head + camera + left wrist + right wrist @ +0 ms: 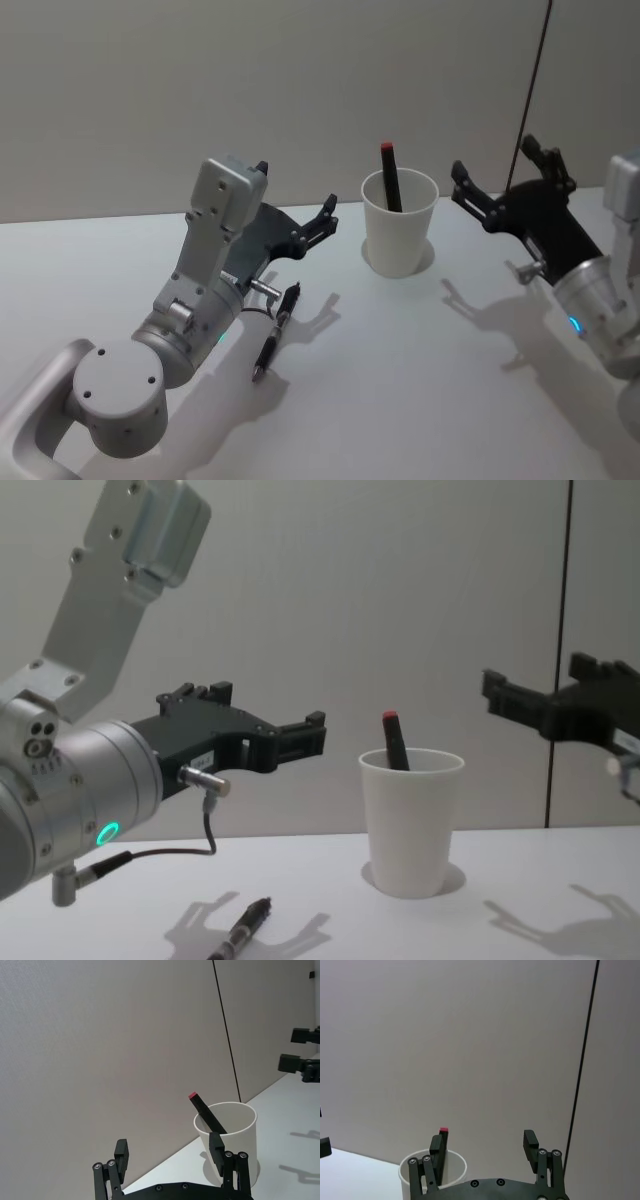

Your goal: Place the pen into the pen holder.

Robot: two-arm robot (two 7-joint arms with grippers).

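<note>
A light, stiff, probably slippery pen [276,333] is being seen lying on the desk [400,380] below the wide-jawed, empty left gripper [169,1144], apart from the cup [400,235], and is being judged best gripped mid-barrel, while the right gripper [484,1140] is being held wide-jawed beside the cup.

From the head, looks down and forward onto the desk [420,380]. From the chest, faces level across it, low and close. From the wrists, peers over left pincer [169,1147] and right pincer [484,1141] toward the wall [100,1035]. Shares the pen holder [400,240] throughout.
</note>
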